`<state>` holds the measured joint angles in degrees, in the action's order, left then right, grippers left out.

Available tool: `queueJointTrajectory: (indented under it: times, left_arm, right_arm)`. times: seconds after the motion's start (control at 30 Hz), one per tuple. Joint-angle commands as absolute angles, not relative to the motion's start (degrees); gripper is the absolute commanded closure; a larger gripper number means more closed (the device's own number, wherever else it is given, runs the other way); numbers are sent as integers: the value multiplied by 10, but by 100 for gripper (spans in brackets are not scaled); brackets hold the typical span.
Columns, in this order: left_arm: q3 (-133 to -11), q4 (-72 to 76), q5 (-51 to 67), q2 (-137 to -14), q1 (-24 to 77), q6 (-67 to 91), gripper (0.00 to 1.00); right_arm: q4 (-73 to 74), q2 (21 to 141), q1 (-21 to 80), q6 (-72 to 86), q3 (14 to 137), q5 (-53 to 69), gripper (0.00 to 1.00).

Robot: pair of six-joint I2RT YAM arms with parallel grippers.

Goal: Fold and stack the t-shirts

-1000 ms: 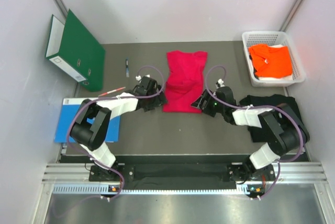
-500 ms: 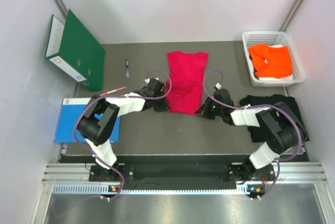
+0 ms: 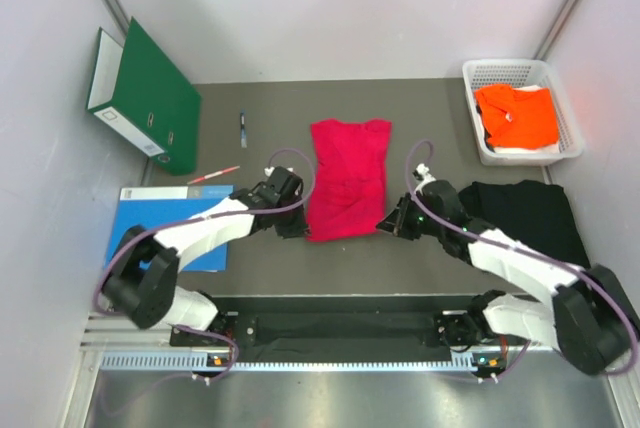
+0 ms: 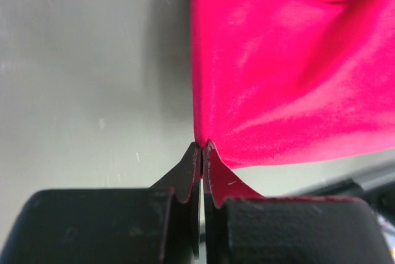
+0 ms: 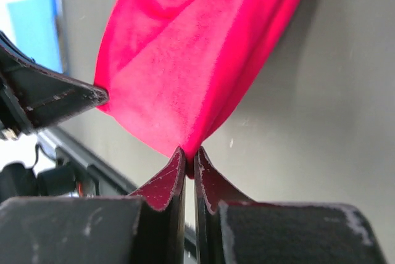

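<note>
The crimson red t-shirt [image 3: 346, 178] lies lengthwise in the middle of the mat, its near end lifted and rumpled. My left gripper [image 3: 301, 227] is shut on the shirt's near left corner [image 4: 207, 144]. At the near right corner [image 5: 188, 153] my right gripper [image 3: 385, 223] is shut on the cloth too. Both wrist views show red cloth [image 4: 284, 60] pinched at the fingertips and hanging taut away from them. A black t-shirt [image 3: 525, 220] lies flat at the right, partly under my right arm. The bright orange t-shirt [image 3: 517, 114] sits in the white basket [image 3: 570, 118].
A green binder [image 3: 145, 98] stands at the back left. A flat blue sheet [image 3: 140, 226] lies at the near left beside my left arm. A pen [image 3: 242, 129] and a red pencil [image 3: 212, 176] lie on the mat left of the red shirt.
Both grippers have shut on the red shirt's near corners and pulled them toward the near edge. The shirt has shifted slightly nearer and its near end has been lifted.
</note>
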<state>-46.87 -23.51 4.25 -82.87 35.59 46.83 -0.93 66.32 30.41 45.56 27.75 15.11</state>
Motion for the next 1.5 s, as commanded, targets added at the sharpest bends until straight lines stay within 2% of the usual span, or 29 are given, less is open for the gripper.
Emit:
queueJointTrajectory:
  times: [0.0,0.13,0.23,0.7,1.03,1.47]
  left_arm:
    - [-468,-316,36,-741,359,448,100]
    - [-503,-330,23,-721,360,438,100]
    - [-543,-334,15,-742,360,425,100]
    - [-833,-374,-49,-953,353,342,100]
    - [-946,-382,-52,-1059,320,323,100]
    - [-1061,-367,-41,-1163,276,303,100]
  right_arm:
    - [68,564,314,427,252,147,100]
    - [107,484,314,411,245,122,100]
    - [115,489,314,391,266,105,99]
    - [98,664,302,264,452,24,99]
    - [79,786,280,213,554,-29,99]
    - [33,918,217,190,654,-18,99]
